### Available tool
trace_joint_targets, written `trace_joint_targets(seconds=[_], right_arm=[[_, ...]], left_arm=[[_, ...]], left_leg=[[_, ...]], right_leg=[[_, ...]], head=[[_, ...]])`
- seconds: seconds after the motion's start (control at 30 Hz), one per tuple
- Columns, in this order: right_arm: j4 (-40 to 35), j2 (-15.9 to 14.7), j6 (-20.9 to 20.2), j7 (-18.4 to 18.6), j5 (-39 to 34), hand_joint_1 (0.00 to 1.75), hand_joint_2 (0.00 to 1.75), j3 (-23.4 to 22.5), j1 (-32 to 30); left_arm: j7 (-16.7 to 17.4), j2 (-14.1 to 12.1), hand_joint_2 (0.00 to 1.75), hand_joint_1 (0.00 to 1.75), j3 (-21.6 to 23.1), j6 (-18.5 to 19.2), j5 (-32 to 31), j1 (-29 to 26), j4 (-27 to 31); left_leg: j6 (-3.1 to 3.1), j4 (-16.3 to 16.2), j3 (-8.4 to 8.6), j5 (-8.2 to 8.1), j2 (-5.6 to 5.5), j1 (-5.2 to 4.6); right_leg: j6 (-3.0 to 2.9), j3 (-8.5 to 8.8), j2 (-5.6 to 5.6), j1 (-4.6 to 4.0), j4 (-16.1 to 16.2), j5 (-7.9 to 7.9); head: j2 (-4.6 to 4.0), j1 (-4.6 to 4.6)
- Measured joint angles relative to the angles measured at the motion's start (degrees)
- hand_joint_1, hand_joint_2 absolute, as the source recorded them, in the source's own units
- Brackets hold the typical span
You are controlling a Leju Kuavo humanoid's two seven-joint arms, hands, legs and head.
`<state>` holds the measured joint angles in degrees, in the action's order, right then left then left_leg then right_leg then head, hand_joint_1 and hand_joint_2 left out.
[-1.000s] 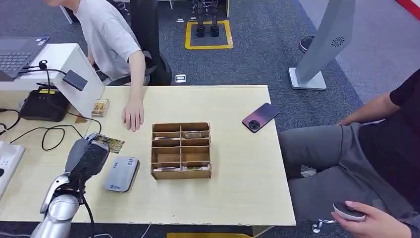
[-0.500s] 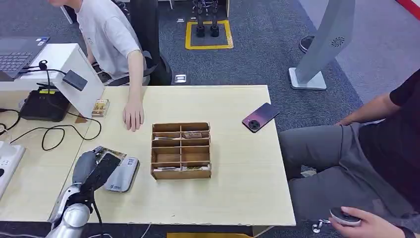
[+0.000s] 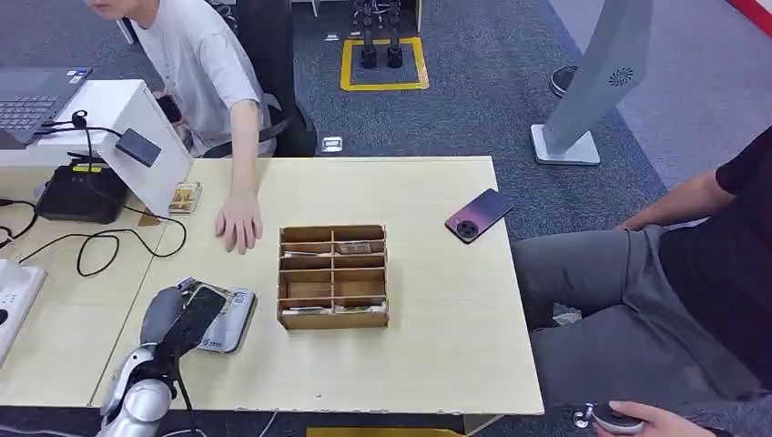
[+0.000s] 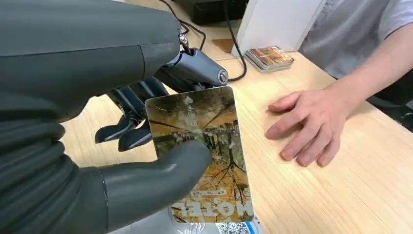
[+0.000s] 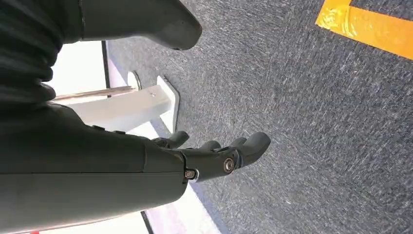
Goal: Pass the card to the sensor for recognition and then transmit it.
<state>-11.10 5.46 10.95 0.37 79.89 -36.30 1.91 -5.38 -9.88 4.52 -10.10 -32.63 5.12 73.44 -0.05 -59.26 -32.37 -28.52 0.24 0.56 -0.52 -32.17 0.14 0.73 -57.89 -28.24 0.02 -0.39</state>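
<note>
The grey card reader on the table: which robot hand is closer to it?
Left. The left robot hand holds the card right over the grey card reader. The right robot hand hangs open above the carpet, away from the table.

An office-like test room: grey carpet (image 3: 473,109) with yellow floor tape (image 3: 383,85), a pale wooden desk (image 3: 437,300), a laptop (image 3: 32,96), trailing cables (image 3: 100,241), 2 people seated alongside.

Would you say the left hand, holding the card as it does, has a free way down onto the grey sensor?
Probably yes. The left hand holds the card right over the grey sensor, with nothing between them; the person's hand rests apart, further up the table.
</note>
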Motion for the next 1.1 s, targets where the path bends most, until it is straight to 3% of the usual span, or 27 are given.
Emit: trace_joint_targets(seconds=[0.37,1.1], right_arm=[[0.0,0.0,0.09,-0.26,0.41,0.0,1.75,0.0,0.01],[0.0,-0.46,0.35,-1.49,1.07,0.0,1.75,0.0,0.07]], left_arm=[[-0.02,0.9,1.75,1.75,-0.13,-0.13,-1.33,-0.12,-1.12],[2.32,1.64,1.75,1.75,-2.84,-7.45,-14.38,0.72,-11.83]], left_leg=[[0.0,0.0,0.0,0.0,-0.01,0.0],[-0.04,0.04,0.2,0.02,-0.05,0.0]], right_leg=[[0.0,0.01,-0.01,0.0,0.0,0.0],[-0.02,0.25,-0.07,0.0,-0.02,-0.01]], head=[[-0.02,0.02],[0.0,0.0]])
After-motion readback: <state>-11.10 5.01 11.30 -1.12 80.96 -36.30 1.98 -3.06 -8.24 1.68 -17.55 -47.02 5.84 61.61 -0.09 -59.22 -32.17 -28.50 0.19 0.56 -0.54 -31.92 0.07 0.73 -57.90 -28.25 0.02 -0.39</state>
